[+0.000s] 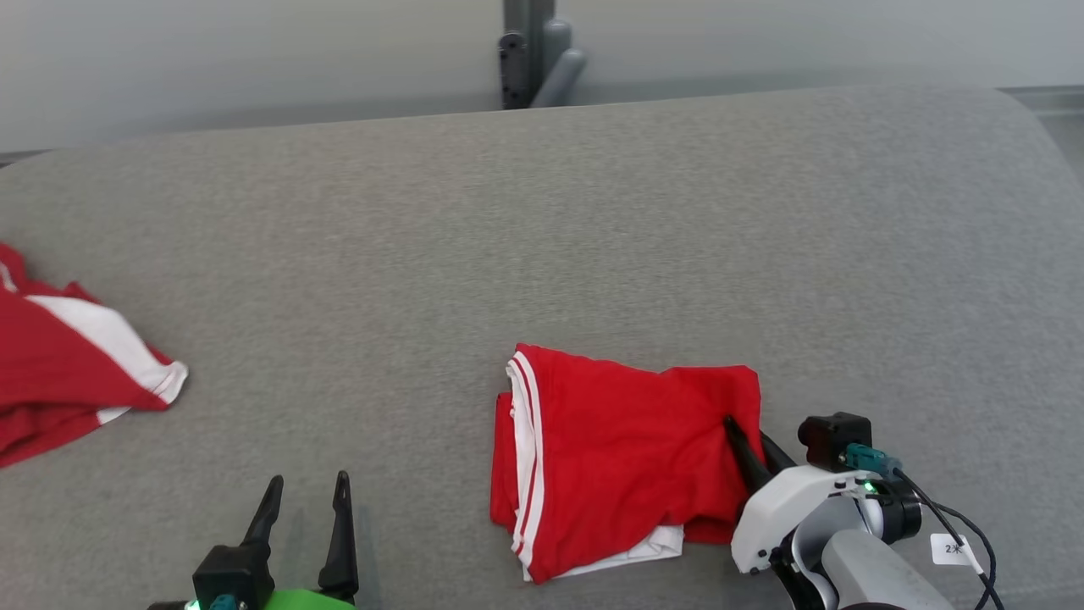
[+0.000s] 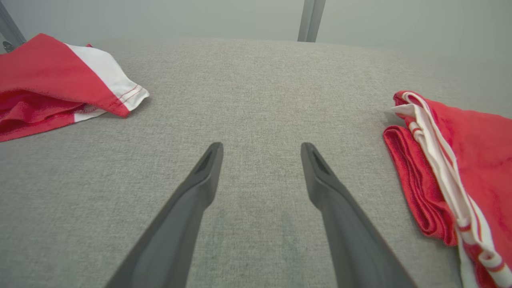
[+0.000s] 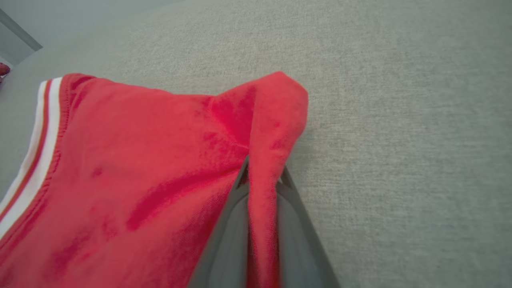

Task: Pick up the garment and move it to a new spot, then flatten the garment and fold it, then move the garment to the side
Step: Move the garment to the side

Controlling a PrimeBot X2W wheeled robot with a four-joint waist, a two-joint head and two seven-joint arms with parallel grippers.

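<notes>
– Right gripper (image 3: 262, 178) is closest to the lens. What is it doing?

– Its jaws are pinched nearly together on a raised ridge of cloth at the right edge of the red garment (image 1: 618, 449). The cloth stands up between the two dark fingers.

– And where is the garment?

– It lies on the grey padded surface (image 1: 542, 237), close to the near edge and right of the middle. It is a compact, layered rectangle with white-striped trim along its left side.

– And the other arm?

– The left gripper (image 1: 308, 479) is spread wide with nothing in it. It sits over bare fabric by the near edge, well apart from the garment. A second red-and-white garment (image 1: 76, 373) lies at the far left edge.

– Which step is this, then?

– Since the garment already looks folded, I judge this to be the grasp for carrying it to the side.

– What does the next move need?

– A one-sided pinch may let the layers slide open, so I would use a low, slow drag or lift.
</notes>
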